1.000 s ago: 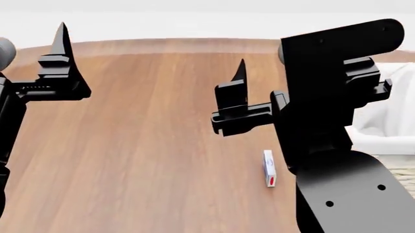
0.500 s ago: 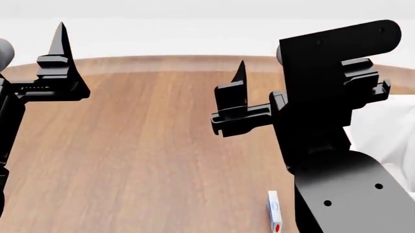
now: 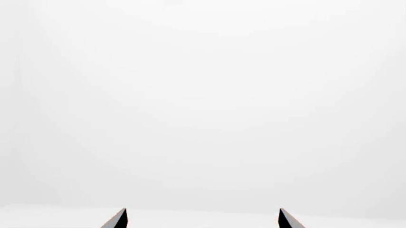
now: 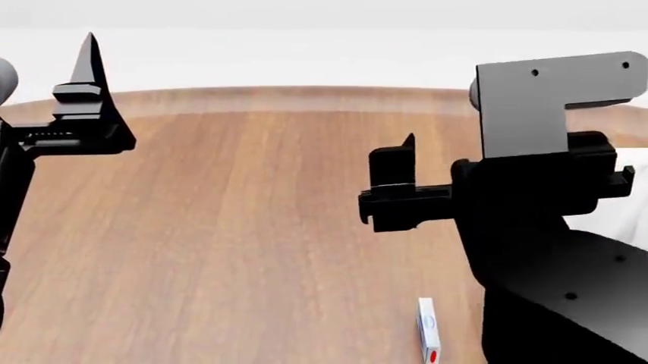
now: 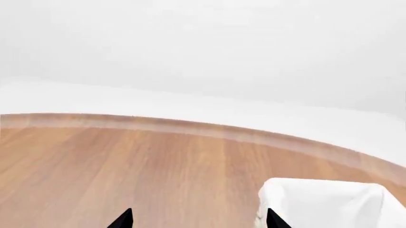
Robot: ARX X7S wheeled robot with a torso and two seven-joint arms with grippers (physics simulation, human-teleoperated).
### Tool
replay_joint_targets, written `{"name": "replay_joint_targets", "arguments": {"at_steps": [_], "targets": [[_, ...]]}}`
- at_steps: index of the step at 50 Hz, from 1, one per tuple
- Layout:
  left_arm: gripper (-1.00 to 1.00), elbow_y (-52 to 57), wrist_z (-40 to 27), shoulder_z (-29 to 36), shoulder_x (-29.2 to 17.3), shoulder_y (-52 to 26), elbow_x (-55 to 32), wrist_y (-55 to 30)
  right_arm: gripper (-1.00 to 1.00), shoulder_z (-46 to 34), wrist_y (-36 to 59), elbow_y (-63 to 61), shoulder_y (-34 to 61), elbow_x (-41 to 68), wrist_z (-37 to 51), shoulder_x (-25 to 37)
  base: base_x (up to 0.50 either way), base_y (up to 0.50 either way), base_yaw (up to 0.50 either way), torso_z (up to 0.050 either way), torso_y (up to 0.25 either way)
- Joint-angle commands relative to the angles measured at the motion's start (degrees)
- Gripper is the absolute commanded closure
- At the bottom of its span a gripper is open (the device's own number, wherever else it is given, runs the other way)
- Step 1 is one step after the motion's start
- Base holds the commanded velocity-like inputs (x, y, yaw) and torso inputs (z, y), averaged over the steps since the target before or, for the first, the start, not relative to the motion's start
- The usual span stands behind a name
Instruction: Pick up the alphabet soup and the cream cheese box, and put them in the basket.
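Nearest in the head view, at the bottom edge, the cream cheese box (image 4: 429, 338) lies on the wooden table (image 4: 233, 227), a thin white box with a red spot at its near end, cut off by the frame. It sits just left of the right arm's (image 4: 552, 250) dark bulk and touches nothing else. Above it, the right gripper (image 4: 405, 186) hangs over the table with nothing between its fingers; the right wrist view shows its two tips spread well apart, so it is released. Off to the left, the left gripper (image 4: 86, 98) is raised with its fingers pointing up, likewise empty; its tips stand wide apart in the left wrist view (image 3: 201, 219), against plain white background. Farther out, the right wrist view shows the basket (image 5: 323, 202) on the table ahead of that gripper, only its white cloth lining visible. The soup can appears in no view. Beyond the table's curved far edge is white floor.
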Motion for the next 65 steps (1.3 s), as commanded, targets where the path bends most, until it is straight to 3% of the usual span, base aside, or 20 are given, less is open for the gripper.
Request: {"name": "replay_joint_targets", "arguments": {"at_steps": [1, 5, 10, 17, 18, 25, 33, 46, 65], "targets": [[-1.00, -0.9, -0.1, 0.0, -0.4, -0.1, -0.2, 0.7, -1.00, -0.2, 0.3, 7.9, 2.3, 44.9, 36.8, 8.8, 0.00, 0.00, 0.00, 0.000, 0.000], [-1.00, -1.5, 0.0, -0.1, -0.6, 0.0, -0.3, 1.0, -1.00, -5.0, -4.2, 7.1, 0.5, 57.8, 45.0, 13.1, 0.00, 0.00, 0.00, 0.000, 0.000], [-1.00, -1.9, -0.1, 0.0, -0.7, 0.2, -0.4, 1.4, -1.00, -9.5, -9.1, 6.8, -2.7, 67.2, 48.9, 16.5, 0.00, 0.00, 0.00, 0.000, 0.000], [-1.00, -2.4, -0.2, 0.1, -0.9, 0.2, -0.5, 1.8, -1.00, -12.2, -9.5, 5.7, -6.0, 71.1, 47.6, 18.6, 0.00, 0.00, 0.00, 0.000, 0.000], [-1.00, -2.4, -0.3, 0.0, -1.0, 0.1, -0.5, 1.7, -1.00, -9.2, -10.5, 4.9, -7.8, 70.2, 46.0, 17.5, 0.00, 0.00, 0.00, 0.000, 0.000], [-1.00, -2.3, -0.5, -0.1, -1.2, 0.1, -0.8, 1.6, -1.00, -15.8, -14.7, 5.5, -11.5, 78.8, 48.9, 22.7, 0.00, 0.00, 0.00, 0.000, 0.000], [-1.00, -3.0, -0.6, 0.1, -1.4, 0.0, -0.8, 2.2, -1.00, -16.1, -15.5, 4.2, -14.2, 79.9, 48.1, 26.1, 0.00, 0.00, 0.00, 0.000, 0.000], [-1.00, -4.1, -0.7, 0.4, -1.7, 0.1, -0.8, 3.2, -1.00, -11.0, -21.3, 3.6, -21.3, 80.0, 47.0, 30.6, 0.00, 0.00, 0.00, 0.000, 0.000], [-1.00, -4.6, -0.9, 1.1, -2.4, 0.5, -0.7, 4.2, -1.00, 10.3, -26.7, 1.7, -38.5, 81.3, 43.1, 39.8, 0.00, 0.00, 0.00, 0.000, 0.000]]}}
